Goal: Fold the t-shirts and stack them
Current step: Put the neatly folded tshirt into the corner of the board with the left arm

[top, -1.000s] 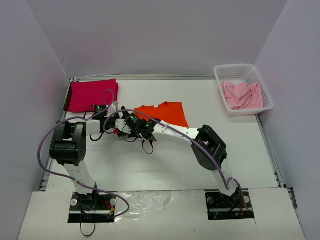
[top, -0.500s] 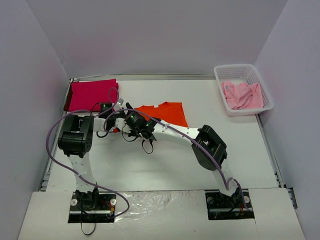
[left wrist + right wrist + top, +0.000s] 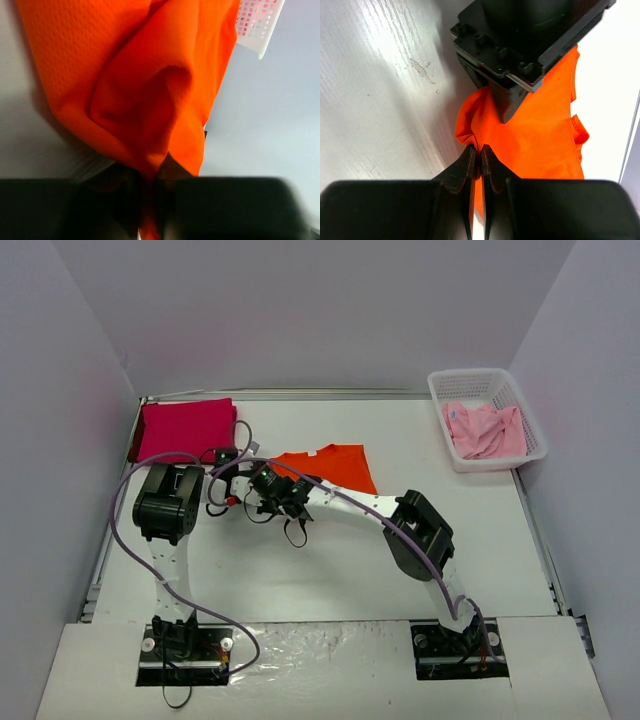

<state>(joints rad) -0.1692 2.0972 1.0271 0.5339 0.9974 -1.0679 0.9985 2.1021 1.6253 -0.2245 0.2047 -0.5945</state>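
Observation:
The orange t-shirt lies partly folded at mid-table. Its left edge is bunched up between both grippers. My left gripper is shut on a pleat of that orange cloth, which fills the left wrist view. My right gripper is shut on the same edge of the orange shirt, right beside the left gripper's black body. From above, the left gripper and right gripper meet at the shirt's left corner. The magenta-red t-shirt lies folded at the back left. The pale pink t-shirt is crumpled in the basket.
A white lattice basket stands at the back right, and it also shows in the left wrist view as a white basket. Grey walls close in the table on three sides. A purple cable loops off the left arm.
The left arm swung in toward the orange shirt's left corner, and its gripper went from open to shut on the cloth. The right arm kept still, holding the shirt.

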